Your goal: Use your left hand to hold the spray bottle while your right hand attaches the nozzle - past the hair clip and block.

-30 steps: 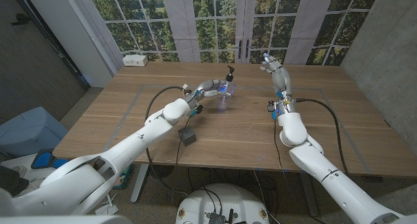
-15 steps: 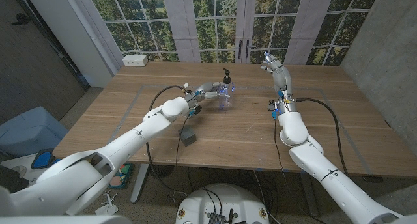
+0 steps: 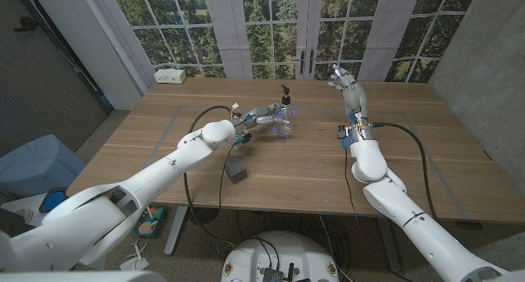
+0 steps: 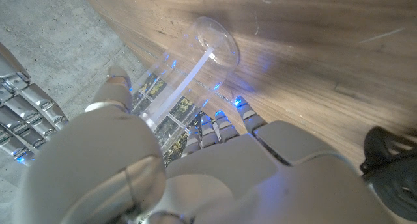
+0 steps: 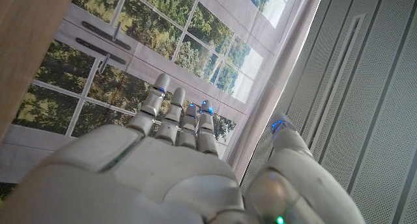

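We found the left hand (image 3: 264,115) far out over the table (image 3: 394,151), open beside the clear spray bottle (image 3: 283,123). In the left wrist view the fingers (image 4: 218,123) were open alongside the transparent body (image 4: 189,74), and the dip tube ran down inside it toward the base. The black nozzle (image 3: 286,94) appeared to sit on the bottle's neck; whether it was fully seated we could not tell from the head view.

The right hand (image 3: 346,86) was raised near the far edge of the table, well apart from the bottle. Its fingers (image 5: 176,113) reached out straight and slightly spread, holding nothing — a released hand.

A small dark block (image 3: 237,173) lay on the table nearer the robot, under the left forearm. Something small and dark sat just beside the left wrist; it may have been the hair clip, but it was too small for us to be sure.

We judged the holding step to be over — bottle released, nozzle at its top. The next move would call for the left hand to draw back and leave the bottle standing.
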You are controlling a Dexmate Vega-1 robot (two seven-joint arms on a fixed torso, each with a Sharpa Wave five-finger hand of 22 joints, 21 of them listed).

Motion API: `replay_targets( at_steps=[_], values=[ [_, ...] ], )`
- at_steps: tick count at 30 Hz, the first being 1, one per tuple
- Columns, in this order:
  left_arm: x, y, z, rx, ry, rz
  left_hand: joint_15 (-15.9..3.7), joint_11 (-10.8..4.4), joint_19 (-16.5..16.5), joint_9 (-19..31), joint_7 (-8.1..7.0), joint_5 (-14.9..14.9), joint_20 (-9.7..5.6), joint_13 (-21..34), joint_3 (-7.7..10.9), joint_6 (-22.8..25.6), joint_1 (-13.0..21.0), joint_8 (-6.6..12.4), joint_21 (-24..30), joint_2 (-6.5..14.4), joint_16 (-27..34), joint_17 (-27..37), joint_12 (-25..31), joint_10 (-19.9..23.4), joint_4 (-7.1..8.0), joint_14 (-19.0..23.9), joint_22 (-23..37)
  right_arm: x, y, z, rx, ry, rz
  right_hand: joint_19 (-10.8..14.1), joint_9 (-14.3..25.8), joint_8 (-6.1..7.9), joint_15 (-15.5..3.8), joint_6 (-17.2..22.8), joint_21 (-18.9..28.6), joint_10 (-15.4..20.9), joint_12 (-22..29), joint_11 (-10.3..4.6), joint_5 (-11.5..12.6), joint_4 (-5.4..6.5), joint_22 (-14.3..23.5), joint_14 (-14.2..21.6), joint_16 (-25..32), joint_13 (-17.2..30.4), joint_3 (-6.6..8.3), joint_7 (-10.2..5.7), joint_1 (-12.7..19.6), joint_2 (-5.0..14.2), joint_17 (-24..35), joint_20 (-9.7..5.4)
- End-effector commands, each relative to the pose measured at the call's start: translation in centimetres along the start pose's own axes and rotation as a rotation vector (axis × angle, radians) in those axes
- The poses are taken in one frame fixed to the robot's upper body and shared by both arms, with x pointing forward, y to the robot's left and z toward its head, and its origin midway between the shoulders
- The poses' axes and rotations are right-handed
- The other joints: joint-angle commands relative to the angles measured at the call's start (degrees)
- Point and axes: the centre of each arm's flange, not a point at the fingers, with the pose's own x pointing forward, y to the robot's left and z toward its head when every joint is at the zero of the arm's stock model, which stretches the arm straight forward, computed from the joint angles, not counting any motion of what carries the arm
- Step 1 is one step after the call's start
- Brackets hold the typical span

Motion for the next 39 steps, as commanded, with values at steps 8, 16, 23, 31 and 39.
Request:
replay_targets(
  at_steps=[8, 16, 23, 31, 39],
  values=[
    [-1.1, 1.7, 0.2, -0.092, -0.1, 0.03, 2.58, 2.69, -9.07, 0.14, -1.23, 1.02, 1.33, 0.05, -3.33, -12.13, -7.34, 0.0, -3.45, -1.53, -0.12, 0.58, -0.31, -14.7, 1.81, -11.07, 0.59, 0.2, 0.5, -0.1, -0.01, 0.005, -0.002, 0.24, -0.08, -0.37, -0.27, 0.32, -0.38, 0.32, 0.12, 0.14, -0.67, -0.44, 0.0, 0.39, -0.02, -0.2, -0.18, -0.35, -0.03, 0.83, -0.13, 0.25],
    [-2.6, 2.6, 0.1, -0.169, -0.156, 0.096, 1.75, 2.13, -10.69, 0.06, -2.71, 1.14, 1.14, -0.01, -4.49, -12.49, -11.67, 0.58, -3.33, -0.76, 0.12, 0.85, 0.05, -17.42, 3.76, -13.78, 0.7, 0.6, 0.3, -0.8, -0.003, 0.043, 0.0, 0.56, -0.26, -0.47, 0.04, 0.4, -0.47, 0.38, 0.13, 0.4, -1.13, -0.66, 0.0, 0.25, -0.16, -0.49, -0.42, -0.26, -0.17, 1.08, -0.38, -0.87],
    [-4.0, 2.9, -0.3, -0.256, -0.189, 0.156, 1.32, 1.54, -11.14, 0.0, -3.32, 1.29, 0.66, -0.08, -5.06, -12.44, -13.93, 0.75, -3.2, -0.27, 0.2, 0.9, 0.16, -18.46, 4.81, -15.05, 0.72, 1.1, -0.4, -1.6, 0.012, 0.076, -0.012, 0.69, -0.44, -0.54, 0.0, 0.6, -0.67, 0.81, 0.28, 0.57, -1.74, -0.58, 0.0, 0.03, -0.35, -0.8, -0.96, -0.87, -0.9, 1.25, -0.67, -1.89],
    [-6.0, 3.0, -0.6, -0.329, -0.206, 0.221, -0.54, -1.17, -9.92, -0.24, -4.01, 2.16, -0.69, -0.44, -6.72, -8.99, -19.45, 1.66, -2.37, 0.62, 1.13, 0.72, 1.14, -16.53, 7.41, -13.82, 0.61, 1.3, -1.5, -2.6, 0.035, 0.119, -0.014, 0.72, -0.84, -0.92, -0.9, 0.49, -1.27, 1.23, 0.28, 0.1, -2.89, 0.01, -0.06, -2.34, -1.75, -1.65, -2.35, -2.21, -3.15, 1.66, -1.72, -4.69],
    [-7.6, 3.1, -0.7, -0.381, -0.217, 0.29, -1.94, -2.69, -8.29, -0.42, -3.77, 3.13, -3.5, -0.71, -7.52, -6.13, -22.79, 2.07, -1.82, 2.09, 1.16, 0.53, 1.32, -14.82, 9.3, -12.93, 0.45, 1.1, -2.7, -3.5, 0.066, 0.152, -0.009, 0.27, -1.2, -1.2, -2.06, 0.42, -2.05, 1.38, 0.13, -0.36, -3.32, 1.25, -0.18, -4.06, -2.86, -2.57, -3.3, -2.58, -5.61, 3.23, -2.82, -7.39]
  ],
)
